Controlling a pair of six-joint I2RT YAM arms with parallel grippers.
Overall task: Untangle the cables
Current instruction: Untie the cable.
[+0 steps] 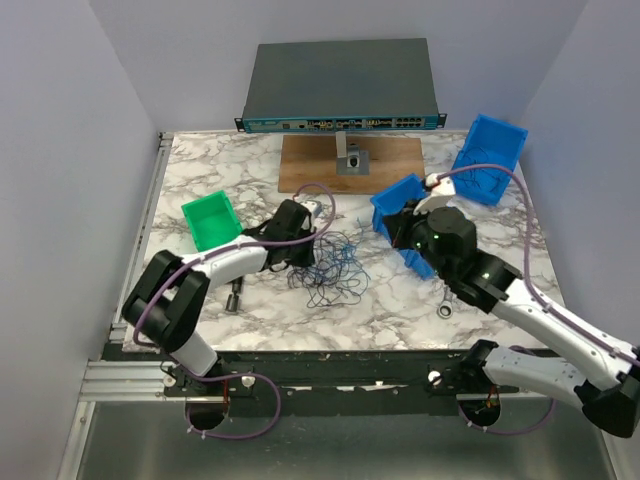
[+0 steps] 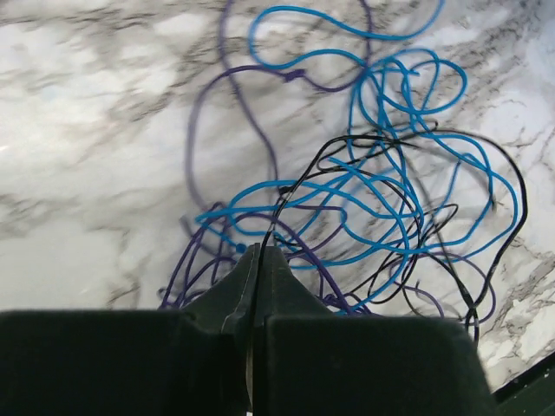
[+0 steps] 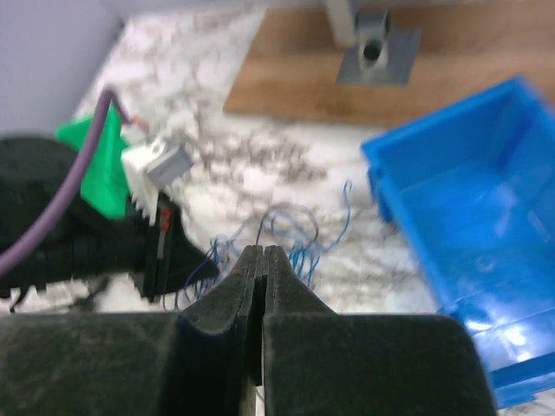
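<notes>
Left wrist view shows the left gripper (image 2: pixel 262 253) clenched at the near edge of the cables (image 2: pixel 381 199), a loose tangle of blue, black and purple strands on the marble desk (image 2: pixel 87 130). Whether a strand is pinched cannot be told. The tangle lies between a green bin (image 1: pixel 210 222) and a blue bin (image 1: pixel 388 205). The right gripper (image 3: pixel 263 253) is clenched too, apart from the tangle.

No text can be read anywhere: the small markings along the front panel of the switch (image 1: pixel 340 122) are too tiny to make out.
</notes>
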